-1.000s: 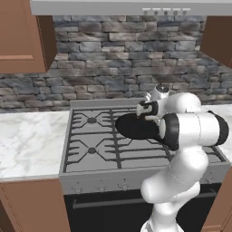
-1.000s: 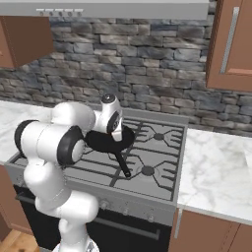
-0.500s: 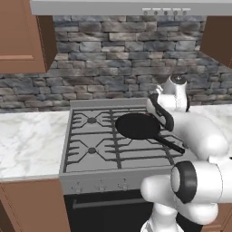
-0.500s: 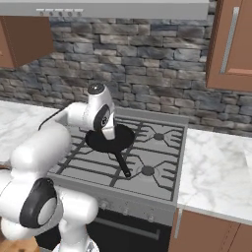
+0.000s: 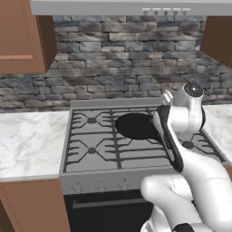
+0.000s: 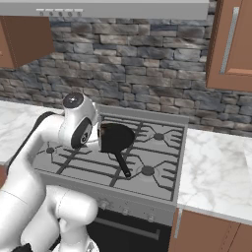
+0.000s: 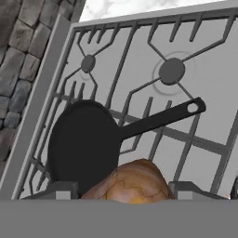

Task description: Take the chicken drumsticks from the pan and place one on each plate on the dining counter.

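Pulled back since the earlier frame, the gripper (image 7: 124,195) is seen clamped on a drumstick (image 7: 130,182) above the pan (image 7: 86,142)

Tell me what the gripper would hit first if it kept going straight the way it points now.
Probably the pan on the stove. In the hand view, the gripper points down at it, with a drumstick between its fingers, so the drumstick would likely touch the pan first. Depth is unclear.
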